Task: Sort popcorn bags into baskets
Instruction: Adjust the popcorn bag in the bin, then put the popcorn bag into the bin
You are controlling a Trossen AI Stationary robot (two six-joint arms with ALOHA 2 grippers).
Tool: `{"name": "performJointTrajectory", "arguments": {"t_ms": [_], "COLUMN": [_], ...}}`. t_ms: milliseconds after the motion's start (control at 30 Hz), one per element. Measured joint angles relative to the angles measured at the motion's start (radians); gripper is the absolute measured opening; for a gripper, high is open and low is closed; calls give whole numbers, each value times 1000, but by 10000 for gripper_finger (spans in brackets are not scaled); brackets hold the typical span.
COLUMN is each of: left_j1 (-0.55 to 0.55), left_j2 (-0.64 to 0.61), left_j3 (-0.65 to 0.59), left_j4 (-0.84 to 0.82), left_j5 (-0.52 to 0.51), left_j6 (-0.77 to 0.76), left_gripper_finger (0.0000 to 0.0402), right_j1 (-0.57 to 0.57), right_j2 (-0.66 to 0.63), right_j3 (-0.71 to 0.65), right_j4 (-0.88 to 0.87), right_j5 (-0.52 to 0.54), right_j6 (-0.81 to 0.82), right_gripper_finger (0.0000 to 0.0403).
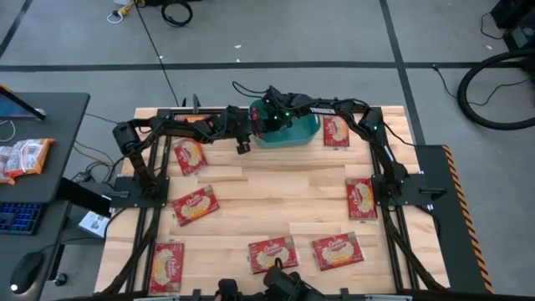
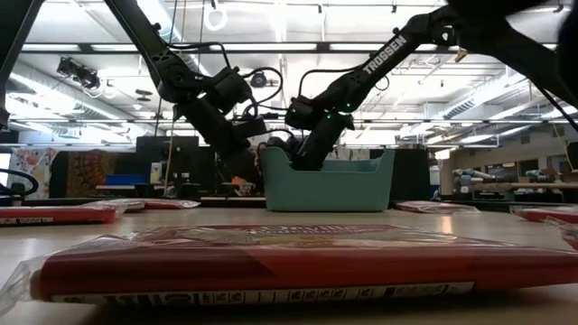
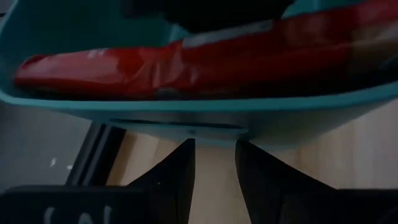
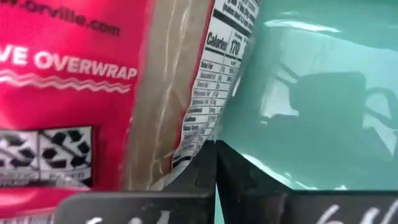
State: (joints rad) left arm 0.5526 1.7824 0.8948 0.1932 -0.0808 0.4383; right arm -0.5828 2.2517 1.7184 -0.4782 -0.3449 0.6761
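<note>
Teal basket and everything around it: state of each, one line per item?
Teal basket: upright, holds a red popcorn bag.
Left gripper: at the basket's outer wall, fingers slightly apart, holding nothing.
Right gripper: inside the basket, shut.
Loose popcorn bags: flat on the table.

White capitals reading "TROSSEN" run along the dark upper link of a robot arm (image 2: 384, 54) in the low view. In the right wrist view, a red popcorn bag (image 4: 68, 93) inside the teal basket (image 4: 311, 106) carries white lettering: part of a web address ending "orville.com", and below it "VE OVERWRAP" above a wavy white line. The bag's white nutrition panel (image 4: 214, 68) shows "Calories" and "170" in black; the smaller print around them is too fine to read.
</note>
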Motion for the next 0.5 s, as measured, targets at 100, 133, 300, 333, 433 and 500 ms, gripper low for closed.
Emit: {"name": "performJointTrajectory", "arguments": {"t_ms": [100, 133, 300, 333, 433, 500], "left_j1": [0, 0, 12, 19, 37, 49], "left_j2": [-4, -5, -12, -12, -12, -23], "left_j3": [0, 0, 0, 0, 0, -1], "left_j4": [-5, -4, -10, -14, -15, -49], "left_j5": [-49, -61, -74, -75, -85, -91], "left_j6": [0, 0, 0, -3, -13, -25], "left_gripper_finger": [121, 121, 121, 121, 121, 121], "right_j1": [-6, -9, -29, -32, -43, -47], "right_j2": [0, 0, 0, 0, -2, -4], "right_j3": [0, 0, 0, 0, 0, 0], "right_j4": [-10, -16, -6, 0, 16, 8], "right_j5": [10, 20, 45, 48, 33, 24], "right_j6": [13, 22, 100, 111, 118, 112], "right_gripper_finger": [7, 7, 7, 7, 7, 7]}}
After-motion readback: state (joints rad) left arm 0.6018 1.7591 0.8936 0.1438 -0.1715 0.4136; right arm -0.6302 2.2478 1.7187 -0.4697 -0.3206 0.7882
